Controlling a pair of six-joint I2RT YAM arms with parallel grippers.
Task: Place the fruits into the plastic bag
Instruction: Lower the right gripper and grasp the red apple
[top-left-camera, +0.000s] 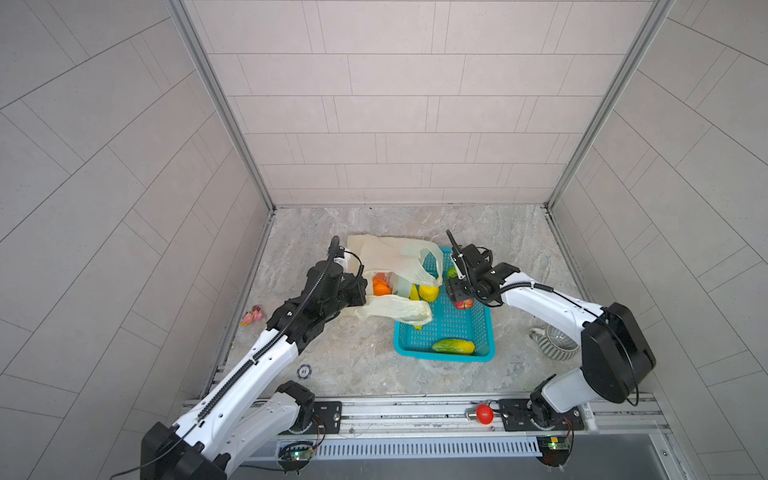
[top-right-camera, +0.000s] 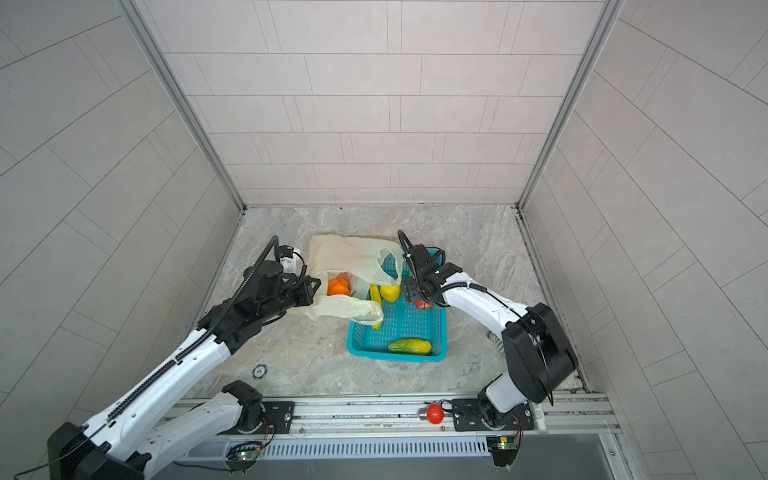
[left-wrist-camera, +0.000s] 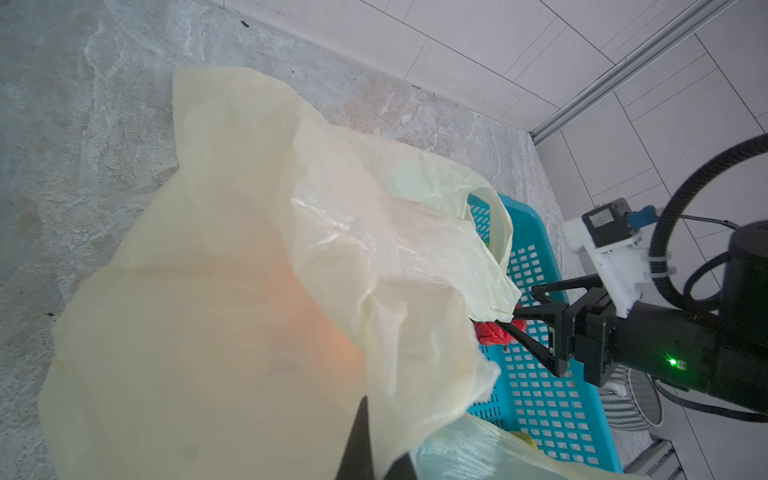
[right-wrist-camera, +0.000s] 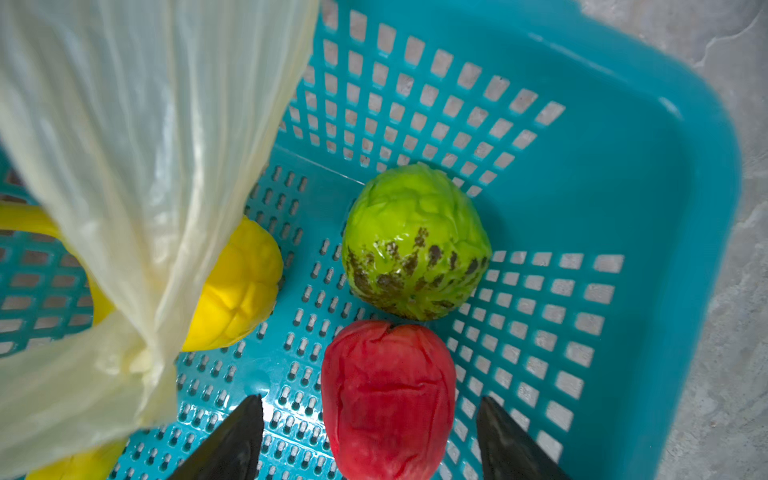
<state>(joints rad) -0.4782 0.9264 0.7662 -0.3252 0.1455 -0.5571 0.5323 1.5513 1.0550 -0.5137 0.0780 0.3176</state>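
By the left wall lies a pink trinket (top-left-camera: 252, 314), well apart from everything else. Moving in, the left fingers (left-wrist-camera: 362, 436) are pressed together, pinching the film of the bag (top-left-camera: 388, 253) at the left side of its mouth. In the wrist view the cream plastic billows up right off them. The bag lies on the worktop (top-left-camera: 332, 357) just left of the basket (top-left-camera: 478, 332), and both its handles flop over the basket's left rim. Through the mouth, oranges (top-left-camera: 380, 286) show inside the bag, with something reddish tucked behind them.

Next comes the basket's left side. A banana (top-left-camera: 414, 293) lies there, partly under the bag's near handle. A yellow fruit (top-left-camera: 429, 292) sits just beside it, half covered by the far handle. Along the basket's near wall the cucumber (top-left-camera: 453, 346) lies lengthwise, on its own.

Over to the right, the right fingers (right-wrist-camera: 237, 436) are down in the basket and spread wide, one on either side of the red fruit (right-wrist-camera: 386, 395). There's a sliver of gap on each side, so nothing is gripped. The green fruit (right-wrist-camera: 415, 241) sits just beyond the red fruit, up against it. Right of the basket, a striped cup (top-left-camera: 555, 347) peeks out from under the right arm.
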